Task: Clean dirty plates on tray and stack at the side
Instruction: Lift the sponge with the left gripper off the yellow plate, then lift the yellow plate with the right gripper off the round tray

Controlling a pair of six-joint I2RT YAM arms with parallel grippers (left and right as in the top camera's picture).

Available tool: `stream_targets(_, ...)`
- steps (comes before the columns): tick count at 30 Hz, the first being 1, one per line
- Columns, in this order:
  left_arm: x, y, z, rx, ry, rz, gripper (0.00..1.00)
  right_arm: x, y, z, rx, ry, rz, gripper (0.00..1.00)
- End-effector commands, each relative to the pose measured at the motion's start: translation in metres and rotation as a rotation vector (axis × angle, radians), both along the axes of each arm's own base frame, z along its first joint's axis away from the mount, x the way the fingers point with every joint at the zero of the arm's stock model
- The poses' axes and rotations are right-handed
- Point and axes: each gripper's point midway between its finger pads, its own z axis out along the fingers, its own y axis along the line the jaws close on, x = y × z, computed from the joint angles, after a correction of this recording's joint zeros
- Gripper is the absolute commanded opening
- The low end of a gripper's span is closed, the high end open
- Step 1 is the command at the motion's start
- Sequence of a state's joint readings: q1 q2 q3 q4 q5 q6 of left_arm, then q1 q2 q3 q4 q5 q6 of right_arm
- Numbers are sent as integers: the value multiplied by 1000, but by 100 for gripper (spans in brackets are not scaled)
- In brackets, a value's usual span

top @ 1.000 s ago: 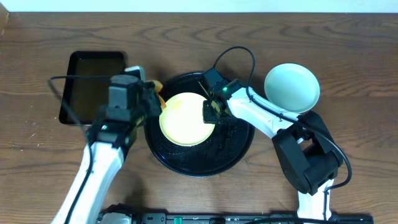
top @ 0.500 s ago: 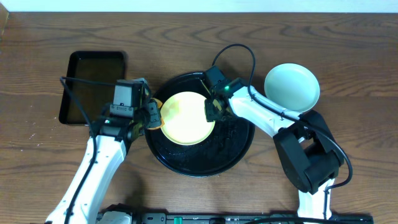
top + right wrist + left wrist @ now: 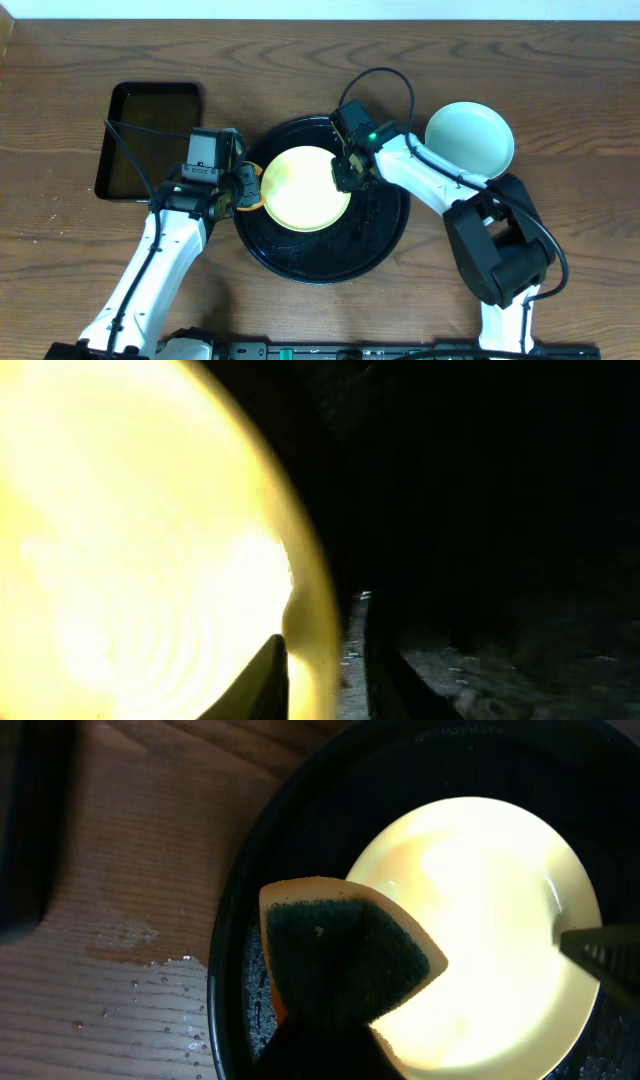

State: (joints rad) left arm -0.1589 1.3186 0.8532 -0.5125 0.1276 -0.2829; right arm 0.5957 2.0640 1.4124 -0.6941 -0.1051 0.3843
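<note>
Now, step: gripping the yellow plate, which sits on the round tray.
Left gripper: clenched on the sponge, at the plate's 9 o'clock rim.
Right gripper: fingers astride the 3 o'clock rim; firm pinch or not, can't tell.
Doing it well: I'd steady that rim first, then sweep the scouring face flat from 9 toward 3, pressing lightly so nothing skids.
Count: one yellow plate, one mint plate at the tray's 2 o'clock, one round tray, one rectangular tray, one sponge.
</note>
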Motion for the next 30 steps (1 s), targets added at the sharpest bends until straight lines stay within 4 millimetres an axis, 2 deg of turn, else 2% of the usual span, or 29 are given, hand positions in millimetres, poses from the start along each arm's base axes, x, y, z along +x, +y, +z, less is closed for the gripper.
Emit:
stream_targets(1, 5, 2, 6, 12, -22, -7, 8, -8, 11, -8, 7, 29, 45, 12)
stream_targets(2, 5, 2, 6, 12, -22, -7, 8, -8, 11, -8, 8, 28, 45, 4)
stream_targets(3, 5, 2, 6, 12, -22, -7, 8, -7, 11, -7, 10, 25, 43, 1)
stream_targets(6, 4, 2, 5, 12, -18, -7, 8, -1, 8, -3, 11, 14, 32, 1)
stream_targets(10, 2, 0, 4, 3, -6, -13, 8, 17, -3, 17, -12, -24, -6, 1)
stream_targets(13, 1, -3, 4, -13, -4, -22, 8, 34, -16, 42, -48, -80, -42, 1)
stream_targets(17, 1, -3, 4, -12, -4, -23, 8, 56, -38, 90, -137, -211, -64, 1)
stream_targets(20, 1, -3, 4, -12, -3, -22, 8, 66, -57, 130, -242, -334, -57, 1)
stream_targets(24, 1, -3, 4, -12, -4, -22, 8, 68, -78, 178, -399, -500, -73, 1)
stream_targets(30, 2, -3, 5, -13, -7, -22, 8, 58, -78, 228, -539, -674, -45, 1)
